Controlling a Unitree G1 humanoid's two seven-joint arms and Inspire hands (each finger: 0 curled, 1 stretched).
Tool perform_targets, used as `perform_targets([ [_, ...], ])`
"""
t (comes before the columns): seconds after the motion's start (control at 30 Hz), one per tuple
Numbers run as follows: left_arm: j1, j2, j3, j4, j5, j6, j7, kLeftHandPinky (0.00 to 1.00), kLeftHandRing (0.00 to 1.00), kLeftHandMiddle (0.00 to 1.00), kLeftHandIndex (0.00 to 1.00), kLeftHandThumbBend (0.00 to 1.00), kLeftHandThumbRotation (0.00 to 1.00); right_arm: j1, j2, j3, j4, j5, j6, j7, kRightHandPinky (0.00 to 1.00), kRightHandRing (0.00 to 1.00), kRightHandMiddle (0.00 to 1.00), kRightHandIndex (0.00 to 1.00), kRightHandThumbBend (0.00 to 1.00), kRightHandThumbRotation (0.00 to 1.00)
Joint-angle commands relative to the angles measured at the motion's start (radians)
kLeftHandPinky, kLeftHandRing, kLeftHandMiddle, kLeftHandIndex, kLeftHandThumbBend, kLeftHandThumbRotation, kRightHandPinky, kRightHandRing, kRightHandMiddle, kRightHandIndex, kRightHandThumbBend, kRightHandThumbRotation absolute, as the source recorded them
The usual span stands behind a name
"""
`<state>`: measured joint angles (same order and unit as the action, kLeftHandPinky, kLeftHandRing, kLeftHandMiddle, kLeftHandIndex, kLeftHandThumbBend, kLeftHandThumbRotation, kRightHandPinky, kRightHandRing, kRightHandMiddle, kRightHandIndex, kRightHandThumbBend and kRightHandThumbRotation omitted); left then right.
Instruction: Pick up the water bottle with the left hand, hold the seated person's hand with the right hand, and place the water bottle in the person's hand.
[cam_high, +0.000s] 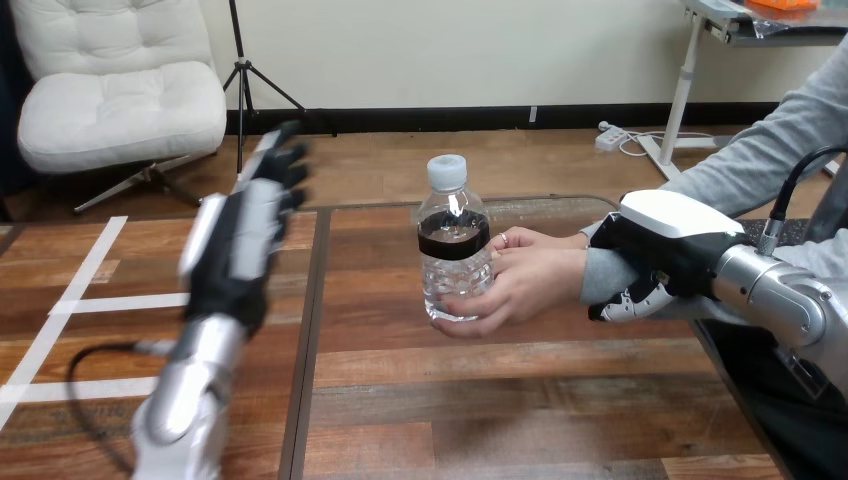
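Water bottle (455, 262) upright, mid-table (500, 400) | left hand (235, 250) raised at the left, fingers straight, holding nothing, well apart from the bottle | person's hand (520, 280) wrapped round the bottle's lower half | right hand (670, 245) at the right, fingers curled round the person's wrist (603, 275)

At nine o'clock, the left robot hand (240, 240): black, a white shell along its back, dark fingers, on a rounded silver left forearm (185, 405). At three o'clock, the right robot hand (668, 245): black under a glossy white shell, black-and-white fingers, on a silver right forearm (785, 300).
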<state>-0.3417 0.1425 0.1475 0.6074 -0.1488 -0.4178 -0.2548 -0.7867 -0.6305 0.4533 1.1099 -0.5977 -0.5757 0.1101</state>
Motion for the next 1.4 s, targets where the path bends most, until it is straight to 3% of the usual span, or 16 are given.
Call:
perform_targets([
  [0.0, 0.006, 0.020, 0.017, -0.077, -0.021, -0.001, -0.012, 0.95, 0.94, 0.95, 0.96, 0.99, 1.00, -0.048, 0.022, -0.054, -0.049, 0.049, -0.021, -0.010, 0.27, 0.32, 0.38, 0.39, 0.51, 0.03],
  [0.47, 0.065, 0.015, 0.040, -0.144, -0.030, 0.008, 0.014, 0.99, 0.96, 0.96, 0.95, 1.00, 1.00, -0.051, 0.024, -0.056, -0.045, 0.062, -0.013, 0.005, 0.32, 0.37, 0.43, 0.45, 0.61, 0.21],
  [0.63, 0.083, 0.011, 0.039, -0.180, -0.029, 0.025, 0.024, 1.00, 0.96, 0.96, 0.95, 0.99, 1.00, -0.053, 0.024, -0.051, -0.048, 0.056, -0.001, 0.010, 0.43, 0.48, 0.53, 0.55, 0.65, 0.32],
  [0.9, 0.107, 0.008, 0.041, -0.217, -0.033, 0.047, 0.026, 1.00, 0.97, 0.96, 0.95, 0.96, 1.00, -0.053, 0.024, -0.053, -0.048, 0.047, -0.023, -0.002, 0.56, 0.62, 0.65, 0.64, 0.71, 0.42],
  [1.37, 0.135, 0.002, 0.039, -0.254, -0.027, 0.063, 0.028, 1.00, 0.97, 0.96, 0.95, 0.92, 1.00, -0.060, 0.016, -0.038, -0.060, 0.023, 0.001, 0.017, 0.68, 0.72, 0.74, 0.72, 0.79, 0.64],
])
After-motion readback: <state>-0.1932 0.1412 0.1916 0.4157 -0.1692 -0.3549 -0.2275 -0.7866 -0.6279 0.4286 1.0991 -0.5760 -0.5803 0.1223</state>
